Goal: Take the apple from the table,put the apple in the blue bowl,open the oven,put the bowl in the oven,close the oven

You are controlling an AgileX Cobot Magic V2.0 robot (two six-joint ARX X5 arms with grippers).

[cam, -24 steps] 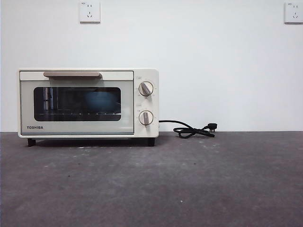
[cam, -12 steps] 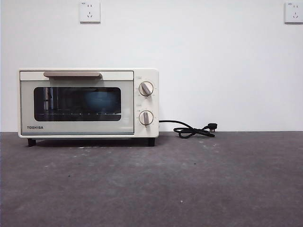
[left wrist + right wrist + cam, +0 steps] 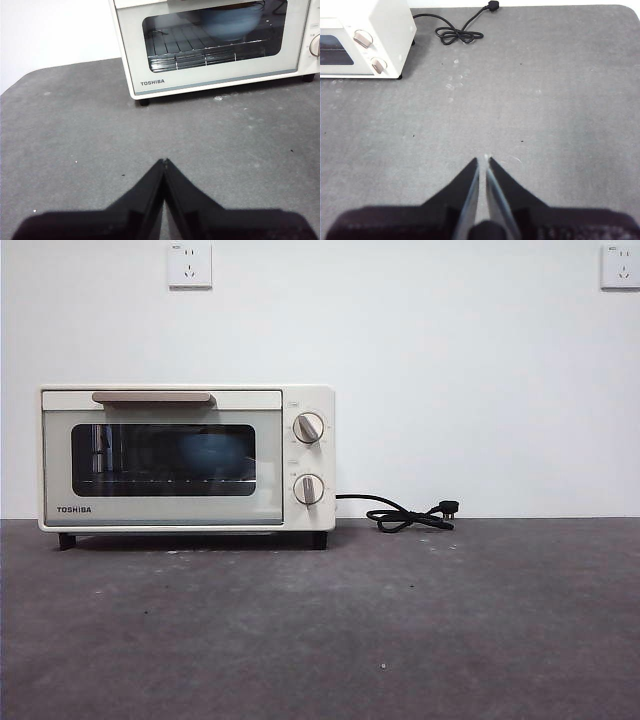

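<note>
White wall and two white wall sockets back a wide dark grey matte table with faint specks. At its far side stands the cream-white boxy Toshiba toaster oven, its dark glass door shut and its flat bar handle lying along the door's top edge. Behind the glass the deep round mid-blue bowl sits on the wire rack; whether the apple lies in it cannot be told through the glass. Two round knobs sit one above the other beside the door, and a black cord runs from the oven's side to a loose coil and plug on the table by the wall.

Ahead of the left gripper is the oven's front, the Toshiba corner of the door nearest, well apart from the jaw tips across bare table. That arm holds low and level, aimed at the oven, its two black jaws pressed tip to tip with nothing between them.

Forward and off to the side of the right gripper stand the oven's knob end and the coiled cord, both far from it. This arm hangs over open table, its jaws nearly together with only a thin slit between them, holding nothing.
</note>
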